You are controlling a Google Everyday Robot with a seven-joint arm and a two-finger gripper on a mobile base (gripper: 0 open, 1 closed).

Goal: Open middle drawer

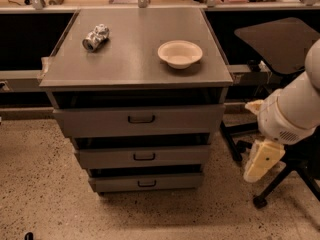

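Note:
The gray cabinet has three drawer fronts stacked below its top. The middle drawer (144, 156) has a small dark bar handle at its centre, and its front stands almost flush between the taller top drawer (140, 120) and the narrower bottom drawer (147, 182). My gripper (261, 163), a cream piece at the end of the white arm (292, 111), hangs to the right of the cabinet at about the middle drawer's height. It is apart from the cabinet and holds nothing that shows.
A white bowl (180, 53) and a crushed silver can (95, 37) lie on the cabinet top (135, 59). A black office chair (282, 44) with a wheeled base stands right of the cabinet, behind my arm. Speckled floor lies in front.

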